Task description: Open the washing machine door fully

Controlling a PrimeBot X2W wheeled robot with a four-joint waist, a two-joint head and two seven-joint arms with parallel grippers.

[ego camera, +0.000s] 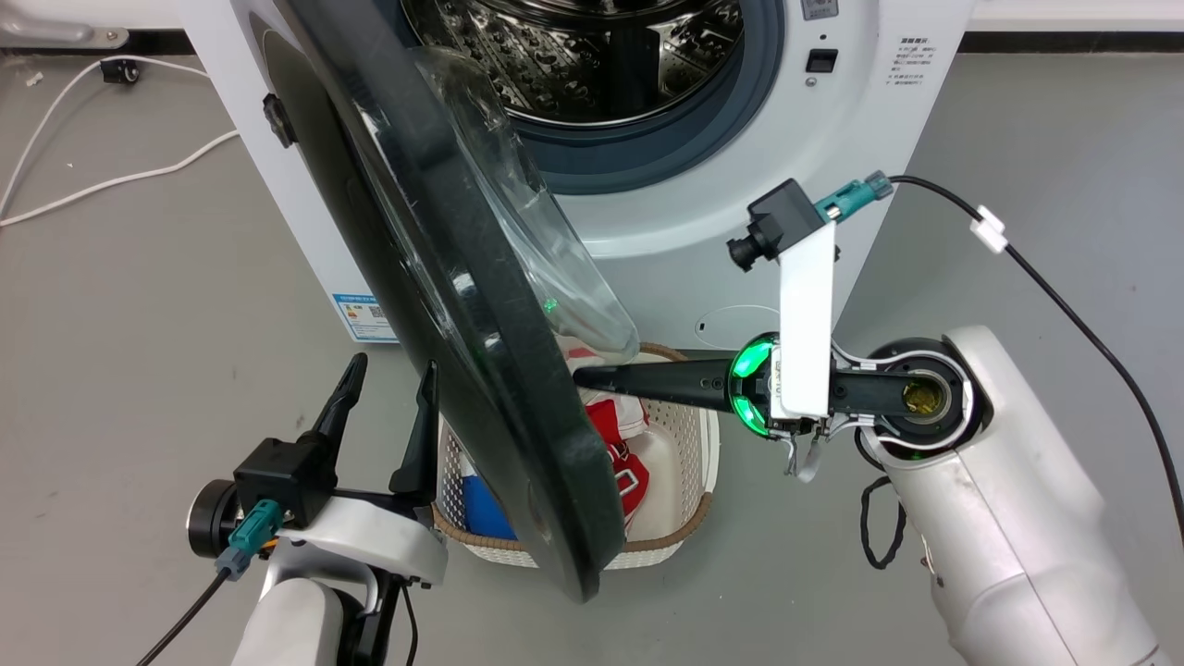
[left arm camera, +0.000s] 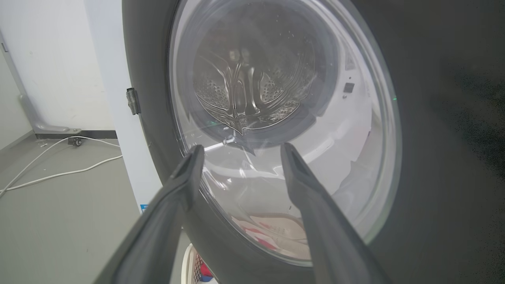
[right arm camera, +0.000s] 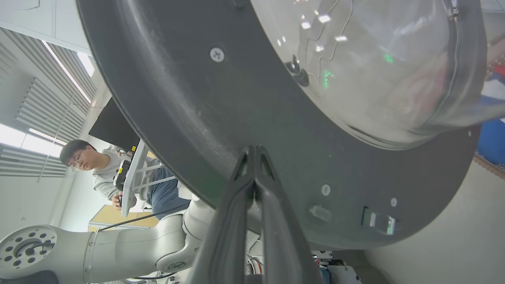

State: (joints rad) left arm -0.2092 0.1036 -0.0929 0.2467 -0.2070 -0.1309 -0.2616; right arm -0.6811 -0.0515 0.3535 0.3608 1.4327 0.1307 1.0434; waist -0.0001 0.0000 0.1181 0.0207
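The washing machine door [ego camera: 462,277] stands swung out from the white machine [ego camera: 860,148], its black ring edge-on toward me and its clear glass bowl [ego camera: 527,213] bulging toward the drum [ego camera: 592,55]. My right gripper [ego camera: 581,376] is shut, its tips pressed against the inner face of the door [right arm camera: 221,118] just below the bowl [right arm camera: 378,67]. My left gripper [ego camera: 388,375] hangs open on the outer side of the door [left arm camera: 434,138], close to its rim, holding nothing. Through the glass [left arm camera: 276,130] the drum shows.
A white laundry basket [ego camera: 689,462] with red, white and blue clothes sits on the floor under the door. White cables [ego camera: 111,176] lie on the grey floor at the left. A seated person [right arm camera: 98,169] shows behind the door's edge in the right wrist view.
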